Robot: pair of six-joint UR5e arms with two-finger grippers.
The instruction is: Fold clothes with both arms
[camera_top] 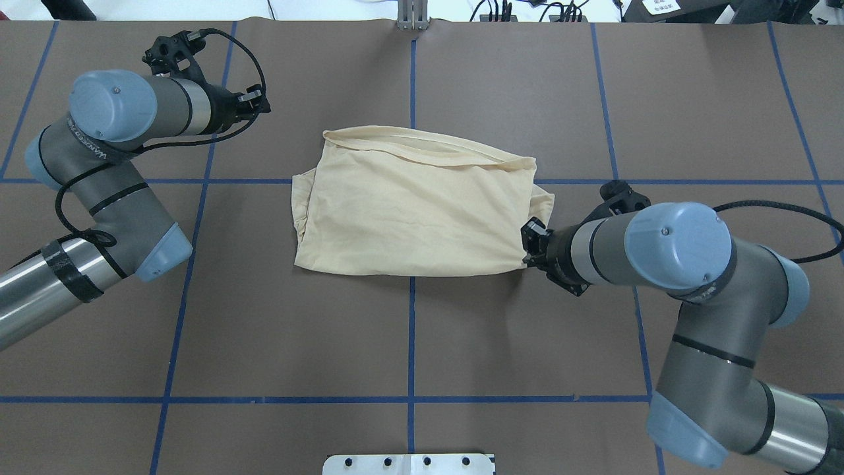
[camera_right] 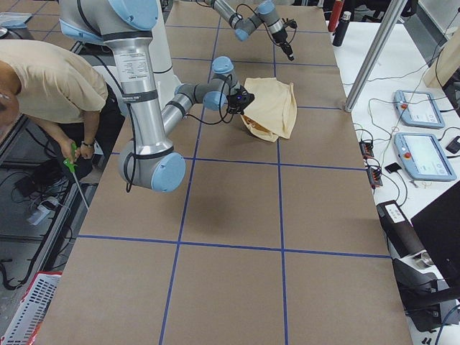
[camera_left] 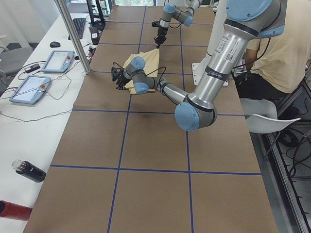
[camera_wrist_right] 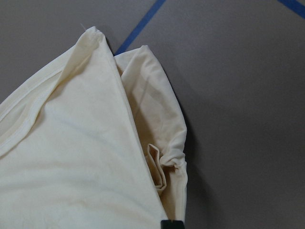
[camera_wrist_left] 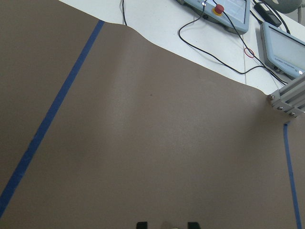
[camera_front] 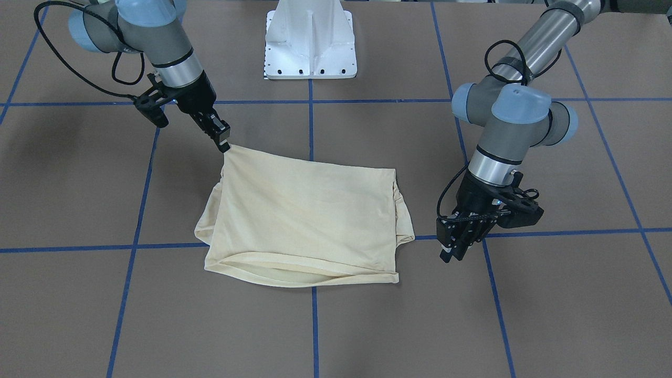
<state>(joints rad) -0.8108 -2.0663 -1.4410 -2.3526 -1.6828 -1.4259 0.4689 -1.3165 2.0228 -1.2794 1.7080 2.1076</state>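
Folded cream T-shirt [camera_top: 409, 211] at centre of table [camera_top: 461, 343]. Right gripper [camera_top: 527, 247] clamped on its 4 o'clock corner overhead. Left gripper [camera_top: 260, 102] off at 10 o'clock, empty, fingertips [camera_wrist_left: 141, 224] apart (plain only from its wrist).

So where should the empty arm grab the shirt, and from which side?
On the shirt, probably the free corner nearest the robot's base, matching the one the right end effector pinches. The left end effector hangs beside that side, so come from there, low: the corner lies flat on the table.
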